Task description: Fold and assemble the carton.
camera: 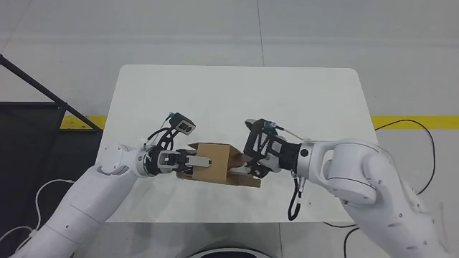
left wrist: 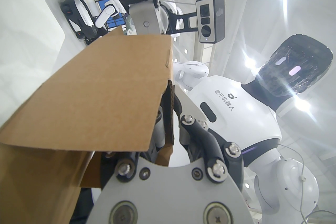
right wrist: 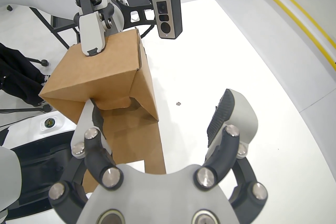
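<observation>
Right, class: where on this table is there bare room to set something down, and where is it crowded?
Free: the table's whole far half behind the carton, and both far corners. Crowded: the near edge's middle, where the left gripper and right gripper meet the carton.

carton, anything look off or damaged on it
No damage shows. The carton is only half formed: the end facing the right tool gapes open, with one long flap splayed out in mid-air. A small dark speck sits on the table.
</observation>
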